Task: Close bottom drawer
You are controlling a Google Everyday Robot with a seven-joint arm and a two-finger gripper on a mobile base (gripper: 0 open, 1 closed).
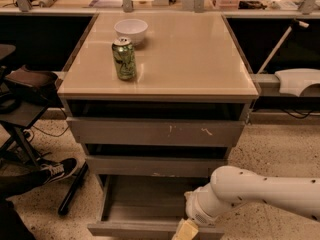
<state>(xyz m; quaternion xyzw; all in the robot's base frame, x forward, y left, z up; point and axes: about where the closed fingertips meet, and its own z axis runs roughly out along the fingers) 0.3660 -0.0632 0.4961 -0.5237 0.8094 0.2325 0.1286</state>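
The bottom drawer (142, 206) is pulled far out at the foot of the grey-brown cabinet, its shallow box open to view and its plain front (130, 230) at the lower frame edge. My white arm reaches in from the right, low over the drawer's right front corner. The gripper (186, 230) points down at the front panel's top edge, with a pale yellow fingertip (187, 229) showing; the rest is cut off by the frame edge. The middle drawer (155, 165) and the top drawer (155, 132) stand slightly out above it.
A green can (124, 58) and a white bowl (131, 30) stand on the cabinet's beige top (190, 59). A chair and a person's shoe (57, 170) are on the floor at the left. A white arm part (299, 80) lies at the right.
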